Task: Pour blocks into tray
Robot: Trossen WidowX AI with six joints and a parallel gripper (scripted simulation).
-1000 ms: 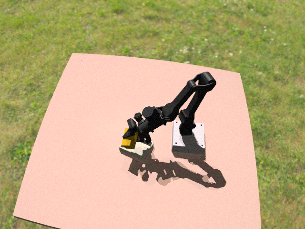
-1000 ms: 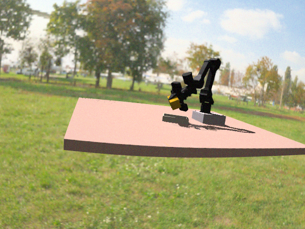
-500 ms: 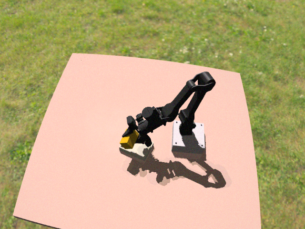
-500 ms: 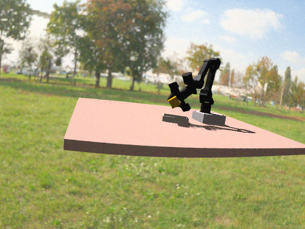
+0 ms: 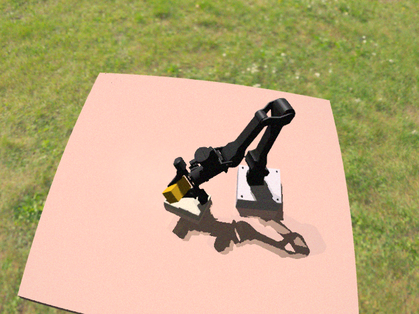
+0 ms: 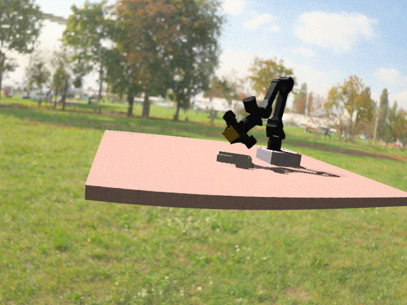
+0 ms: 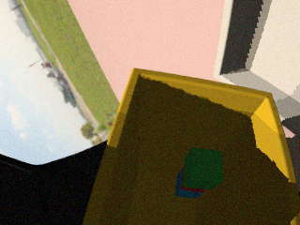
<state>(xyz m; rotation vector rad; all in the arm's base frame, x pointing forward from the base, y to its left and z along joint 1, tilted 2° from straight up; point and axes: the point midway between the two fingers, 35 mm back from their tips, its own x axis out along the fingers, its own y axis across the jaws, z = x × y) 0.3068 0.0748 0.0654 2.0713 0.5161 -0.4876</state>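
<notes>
Cup [image 5: 176,191] [image 6: 231,134] [image 7: 155,187], yellow and tilted, is pinched between the fingers of my gripper [image 5: 191,181] [image 6: 239,130], held in the air above the pale tray [image 5: 189,206] [image 6: 233,158] [image 7: 234,77]. Through the wrist view I see a green block [image 7: 203,168] inside it, with red and blue pieces [image 7: 187,191] showing beneath. I can read no brand, label or writing anywhere.
</notes>
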